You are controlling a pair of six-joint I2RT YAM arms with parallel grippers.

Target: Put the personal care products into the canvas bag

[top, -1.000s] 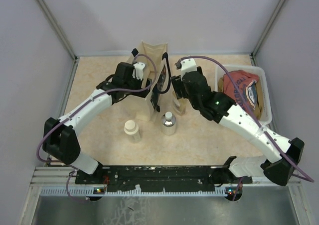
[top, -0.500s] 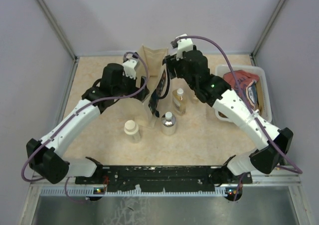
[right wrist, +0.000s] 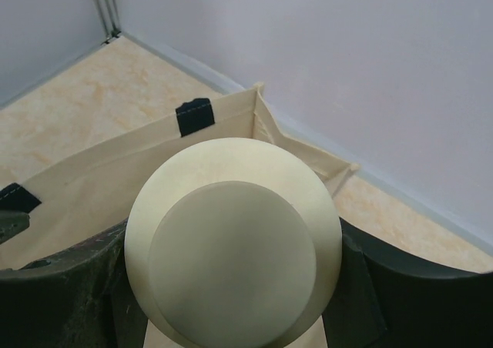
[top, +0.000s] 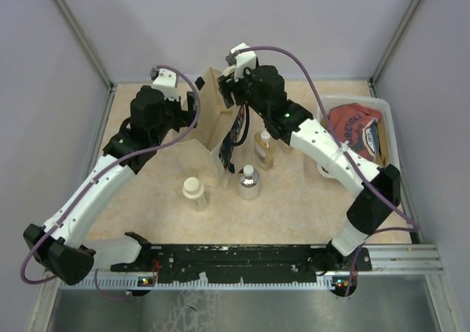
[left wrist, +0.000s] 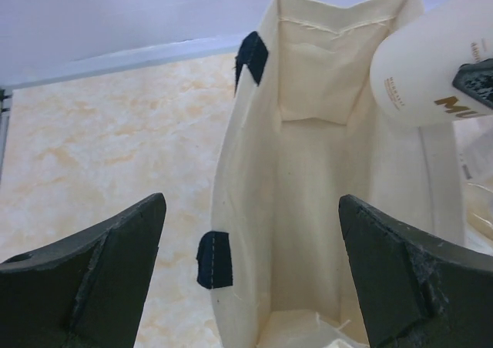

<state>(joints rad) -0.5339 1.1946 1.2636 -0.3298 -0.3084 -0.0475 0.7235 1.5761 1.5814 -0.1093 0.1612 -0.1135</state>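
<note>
While the right arm rises from its base at the near right with the elbow bent and the forearm angled toward the far middle, the right gripper (right wrist: 231, 282) clamps a cream jar (right wrist: 233, 240) between both fingers, above the open top of the canvas bag (top: 211, 130). The left arm stretches diagonally from the near left corner, and the left gripper (left wrist: 250, 232) is spread wide with nothing grasped, looking down into the bag's mouth. On the table (top: 294, 200) beside the bag stand a slim amber bottle (top: 263, 148), a round clear bottle (top: 248, 182) and a second jar (top: 194, 192). A white tub (top: 393, 145) holding a red shirt (top: 352, 123) sits at the right
</note>
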